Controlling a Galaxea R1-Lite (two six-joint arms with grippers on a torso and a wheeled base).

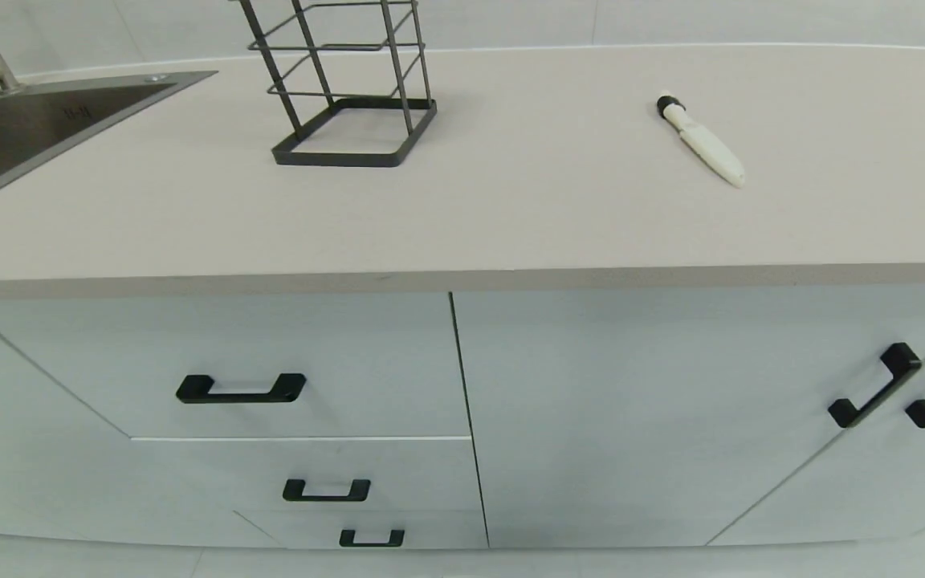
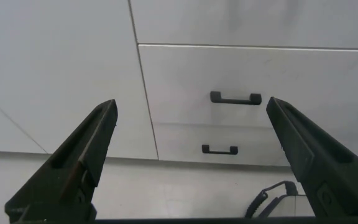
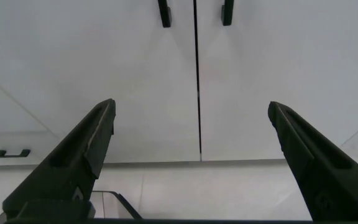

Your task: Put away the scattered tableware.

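Two grippers, left gripper (image 2: 190,107) and right gripper (image 3: 190,107), stand spread wide and empty before the cabinet (image 1: 631,401); a white utensil (image 1: 702,141) lies on the counter (image 1: 511,217), well apart from the wire rack (image 1: 334,159)

- The head camera sits high and looks forward and down, from a moderate distance, over the countertop (image 1: 511,209) and the cabinet fronts (image 1: 623,401) under it.
- The left wrist camera sits low and near the cabinet, looking out between the spread fingers of the left gripper (image 2: 190,106). It faces two drawer handles (image 2: 235,98) roughly level, with a strip of floor (image 2: 185,193) below them.
- The right wrist camera, just as low and near, looks out through the wide-open right gripper (image 3: 191,106) at the seam between two doors, with the door handles (image 3: 164,12) at the frame's edge.
- The head view shares the drawer fronts with the left wrist view and the paired doors with the right.
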